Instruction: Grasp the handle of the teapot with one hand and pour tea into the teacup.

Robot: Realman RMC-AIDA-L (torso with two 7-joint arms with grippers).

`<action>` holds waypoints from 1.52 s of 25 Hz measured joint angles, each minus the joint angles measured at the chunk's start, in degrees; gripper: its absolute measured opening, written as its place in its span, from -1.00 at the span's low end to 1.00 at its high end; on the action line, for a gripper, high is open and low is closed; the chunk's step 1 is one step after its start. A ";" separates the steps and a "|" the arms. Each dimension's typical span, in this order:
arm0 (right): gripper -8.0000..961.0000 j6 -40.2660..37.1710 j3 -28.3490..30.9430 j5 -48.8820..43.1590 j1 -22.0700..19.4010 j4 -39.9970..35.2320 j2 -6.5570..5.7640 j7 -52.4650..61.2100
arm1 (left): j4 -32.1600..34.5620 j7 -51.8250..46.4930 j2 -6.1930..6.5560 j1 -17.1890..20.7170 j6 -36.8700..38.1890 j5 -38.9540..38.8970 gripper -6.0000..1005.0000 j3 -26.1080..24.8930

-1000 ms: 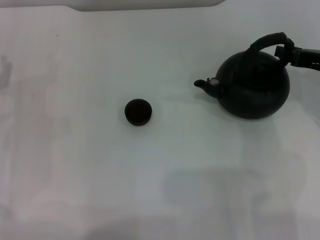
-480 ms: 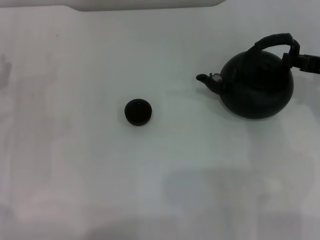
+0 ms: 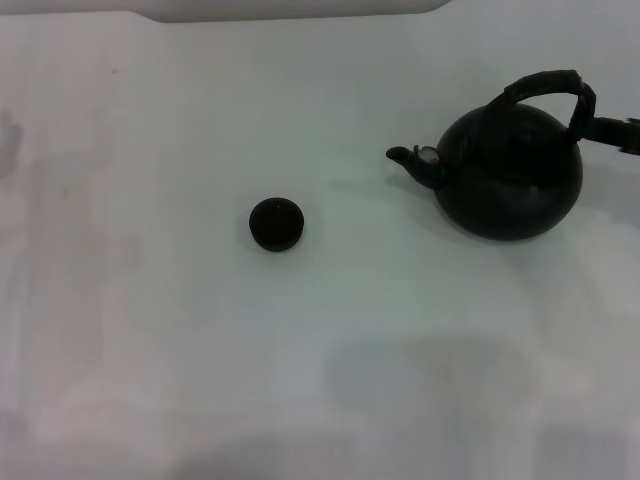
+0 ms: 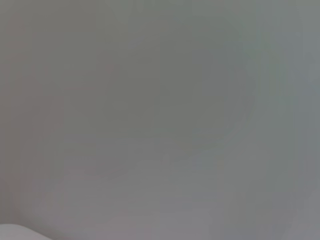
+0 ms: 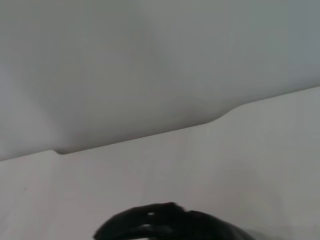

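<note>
The matte-black teapot (image 3: 512, 178) stands at the right of the white table, its short spout (image 3: 408, 158) with a pale spot pointing left. Its thick arched handle (image 3: 545, 82) rises over the top. My right gripper (image 3: 600, 127) reaches in from the right edge and is shut on the handle's right end. The handle's dark top (image 5: 160, 222) shows low in the right wrist view. The tiny dark teacup (image 3: 275, 223) sits alone near the table's middle, well left of the spout. My left gripper is out of view.
The white table (image 3: 200, 380) spreads wide around both objects. Its far edge (image 3: 300, 14) meets a pale wall at the back. The left wrist view holds only a plain grey surface.
The teapot has rocked in my right gripper's hold: its spout has risen and the handle has swung slightly right. The teacup has not moved.
</note>
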 joint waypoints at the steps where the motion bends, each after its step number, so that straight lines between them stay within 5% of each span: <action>1: -0.13 0.69 1.01 0.36 -0.28 0.16 -0.01 -0.69 | 0.01 0.00 -0.02 0.00 0.00 0.00 0.77 0.00; 9: -0.13 5.92 14.04 9.32 0.87 9.75 -0.01 -11.92 | -0.07 0.00 -0.07 0.00 0.00 0.00 0.77 0.00; 16: -0.13 10.33 24.59 32.34 5.68 33.01 -0.16 -41.98 | -0.32 -0.01 -0.15 0.24 0.00 0.00 0.77 0.00; 21: -0.13 14.18 32.92 35.82 10.70 44.80 -0.19 -56.89 | -0.36 -0.01 -0.16 0.20 -0.22 0.09 0.77 0.00; 32: -0.13 9.51 33.65 50.85 15.54 58.49 0.24 -91.33 | -0.18 -0.01 -0.15 0.06 -0.04 0.30 0.77 0.18; 38: 0.01 3.78 33.83 51.72 18.55 60.19 0.15 -94.54 | -0.21 -0.01 -0.23 0.31 -0.28 0.36 0.77 0.30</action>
